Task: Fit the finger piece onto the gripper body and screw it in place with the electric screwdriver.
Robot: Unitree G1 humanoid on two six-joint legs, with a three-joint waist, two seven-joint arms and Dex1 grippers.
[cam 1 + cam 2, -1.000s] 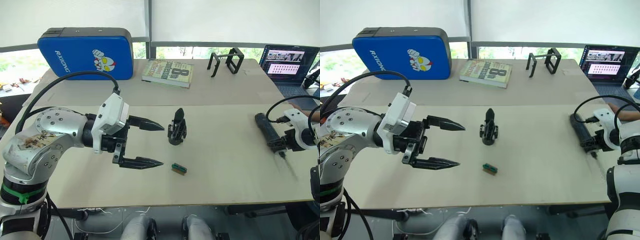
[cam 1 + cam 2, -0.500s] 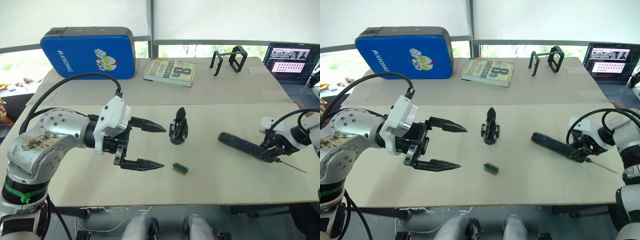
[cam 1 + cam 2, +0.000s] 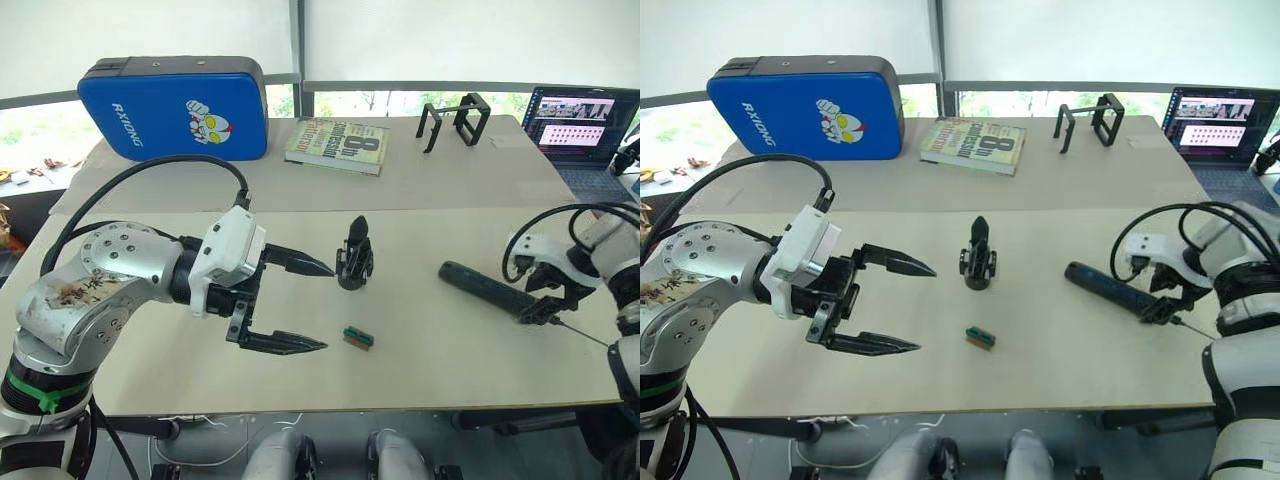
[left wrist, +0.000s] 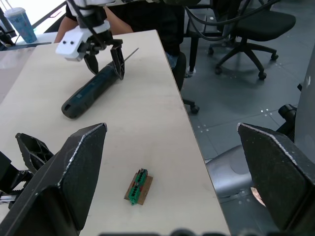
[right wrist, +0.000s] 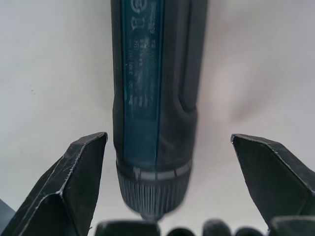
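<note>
- Left gripper (image 3: 308,305) hovers over the table (image 3: 440,370) with fingers spread wide, empty.
- Green-and-brown block (image 3: 358,338) lies just beyond its lower fingertip.
- Right gripper (image 3: 1162,303) straddles the electric screwdriver (image 3: 1106,287) at the bit end, fingers spread, not touching.
- Gripper body (image 3: 354,256) stands upright mid-table.

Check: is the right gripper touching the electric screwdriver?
Apart. In the right wrist view the right gripper is open, its fingers straddling the electric screwdriver with bare table on both sides.

On the table: one electric screwdriver (image 3: 488,290), one gripper body (image 3: 354,259), one green block (image 3: 358,338), one book (image 3: 337,145), one blue case (image 3: 176,106), one laptop (image 3: 585,125).
</note>
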